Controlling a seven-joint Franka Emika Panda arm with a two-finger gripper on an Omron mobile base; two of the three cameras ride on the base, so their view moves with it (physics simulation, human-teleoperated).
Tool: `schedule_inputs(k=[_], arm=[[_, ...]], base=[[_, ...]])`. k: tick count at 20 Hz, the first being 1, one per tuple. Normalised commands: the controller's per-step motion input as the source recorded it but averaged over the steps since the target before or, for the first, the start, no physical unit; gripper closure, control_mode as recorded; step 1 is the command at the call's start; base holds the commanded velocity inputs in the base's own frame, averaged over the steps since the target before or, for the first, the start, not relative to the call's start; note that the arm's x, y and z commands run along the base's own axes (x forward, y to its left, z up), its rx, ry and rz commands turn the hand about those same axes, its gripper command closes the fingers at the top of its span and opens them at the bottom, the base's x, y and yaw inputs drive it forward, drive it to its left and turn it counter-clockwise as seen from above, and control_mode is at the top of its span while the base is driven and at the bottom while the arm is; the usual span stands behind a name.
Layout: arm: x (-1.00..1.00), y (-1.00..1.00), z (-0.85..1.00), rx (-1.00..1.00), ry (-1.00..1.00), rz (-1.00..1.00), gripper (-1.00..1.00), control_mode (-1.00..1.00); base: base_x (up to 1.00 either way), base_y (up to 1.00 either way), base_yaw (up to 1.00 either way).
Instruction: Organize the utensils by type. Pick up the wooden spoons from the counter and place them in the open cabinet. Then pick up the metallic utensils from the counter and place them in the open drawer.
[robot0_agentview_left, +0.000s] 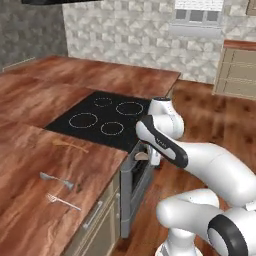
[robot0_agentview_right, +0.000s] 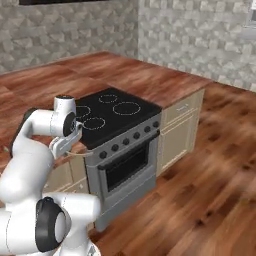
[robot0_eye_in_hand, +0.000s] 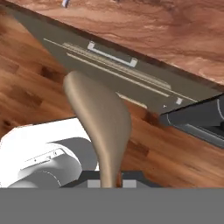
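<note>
Kitchen counter — end effector gripping wooden spoon.

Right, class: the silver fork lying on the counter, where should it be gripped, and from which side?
Grip the fork mid-handle, coming straight down, closing across its width. It lies flat on the counter, thin and long, so only its narrow sides offer hold. The hand likely must first put down the wooden spoon it holds.
</note>
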Motion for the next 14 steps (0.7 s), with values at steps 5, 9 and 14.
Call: schedule_inputs(k=[5,9,14], arm=[[0.0,0.0,0.0,0.0,0.0,0.0,1.0,1.0],[0.0,0.0,0.0,0.0,0.0,0.0,1.0,1.0],[0.0,0.0,0.0,0.0,0.0,0.0,1.0,1.0]], base=[[0.0,0.0,-1.0],[0.03,0.0,-1.0],[0.21,0.05,-0.9]])
